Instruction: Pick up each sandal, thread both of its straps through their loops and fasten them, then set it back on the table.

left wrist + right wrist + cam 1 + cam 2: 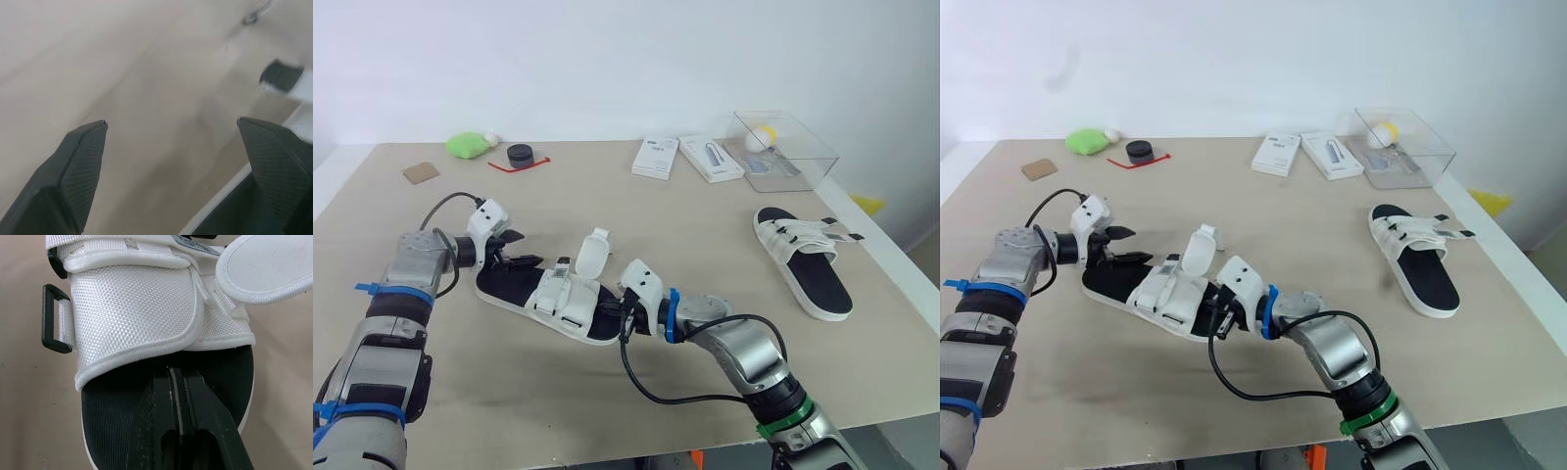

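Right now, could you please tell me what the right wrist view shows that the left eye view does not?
The right wrist view gives the close detail: the weave of the white strap, the black loop at its side, and the right gripper with fingers shut together above the black footbed. The left eye view adds the wider table: the second sandal, the clear box, and the left gripper, open at the near sandal's other end. Both share the near sandal with one strap flap raised, and the right gripper.
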### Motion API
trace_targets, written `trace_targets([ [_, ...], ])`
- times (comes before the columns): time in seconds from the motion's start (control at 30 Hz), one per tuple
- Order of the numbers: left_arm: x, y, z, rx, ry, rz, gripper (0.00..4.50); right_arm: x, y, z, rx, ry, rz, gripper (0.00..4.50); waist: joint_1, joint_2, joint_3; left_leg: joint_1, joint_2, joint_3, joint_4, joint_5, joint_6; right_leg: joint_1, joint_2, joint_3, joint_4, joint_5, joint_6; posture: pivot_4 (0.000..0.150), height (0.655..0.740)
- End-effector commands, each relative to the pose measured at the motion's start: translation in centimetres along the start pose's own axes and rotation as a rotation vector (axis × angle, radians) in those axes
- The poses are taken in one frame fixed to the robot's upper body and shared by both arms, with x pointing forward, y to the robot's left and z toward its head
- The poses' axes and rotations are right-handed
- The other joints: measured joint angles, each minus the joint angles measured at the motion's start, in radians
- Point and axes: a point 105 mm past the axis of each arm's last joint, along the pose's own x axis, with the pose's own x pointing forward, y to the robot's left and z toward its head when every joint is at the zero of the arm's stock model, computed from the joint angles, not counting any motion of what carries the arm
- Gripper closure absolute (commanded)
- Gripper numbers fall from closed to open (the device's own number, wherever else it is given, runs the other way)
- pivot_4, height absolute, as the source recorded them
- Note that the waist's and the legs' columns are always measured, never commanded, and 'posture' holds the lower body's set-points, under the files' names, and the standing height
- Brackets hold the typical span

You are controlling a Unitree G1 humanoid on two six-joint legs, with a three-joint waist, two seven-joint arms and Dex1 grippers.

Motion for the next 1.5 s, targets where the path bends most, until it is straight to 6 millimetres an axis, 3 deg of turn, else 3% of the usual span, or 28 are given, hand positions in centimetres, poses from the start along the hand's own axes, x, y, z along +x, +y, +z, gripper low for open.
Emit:
trace_targets([
  [0.03, -0.3, -0.1, -1.5, 0.100, 0.083, -0.011, 0.10, 0.1, -0.2, -0.5, 0.005, 0.028, -0.003, 4.50, 0.000, 0.000, 0.000, 0.000, 0.000, 0.000, 0.000, 0.000, 0.000, 0.000, 0.000, 0.000, 0.000, 0.000, 0.000, 0.150, 0.7400],
  [0.53, -3.7, -5.3, -2.8, 0.103, 0.176, -0.379, 0.10, -0.1, -0.3, -0.6, 0.009, 0.031, -0.011, 4.50, -0.002, 0.003, -0.002, 0.002, 0.000, 0.000, 0.000, -0.001, 0.002, -0.001, 0.000, 0.001, 0.002, -0.001, -0.001, 0.150, 0.7400],
  [1.0, -5.4, -6.6, -2.8, 0.017, 0.216, -0.468, 0.10, -0.3, -0.8, -0.6, 0.010, 0.028, -0.025, 4.50, -0.002, 0.003, -0.002, 0.002, 0.000, 0.001, 0.000, -0.007, 0.011, -0.001, 0.001, 0.001, 0.002, -0.003, -0.003, 0.150, 0.7400],
  [1.2, -5.8, -6.3, -1.7, -0.022, 0.184, -0.448, 0.10, -0.5, -1.0, -0.2, 0.004, 0.014, -0.039, 4.50, -0.002, 0.003, -0.002, 0.001, 0.000, 0.000, 0.000, -0.007, 0.012, -0.001, 0.001, 0.001, 0.002, -0.004, -0.003, 0.150, 0.7400],
  [1.37, -6.7, -5.1, 0.6, -0.082, 0.099, -0.401, 0.10, -1.2, -0.3, 2.4, 0.015, -0.101, 0.000, 4.50, -0.002, 0.000, 0.000, 0.000, 0.000, 0.000, 0.000, -0.006, 0.013, -0.003, 0.002, 0.001, 0.002, -0.004, -0.003, 0.150, 0.7400],
  [1.5, -7.4, -4.0, 3.5, -0.177, -0.025, -0.364, 0.10, -0.8, 0.3, 1.0, 0.033, -0.040, 0.012, 4.50, -0.002, -0.001, 0.001, -0.003, 0.001, -0.001, 0.000, -0.005, 0.014, -0.005, 0.003, 0.001, 0.003, -0.003, -0.003, 0.150, 0.7400],
])
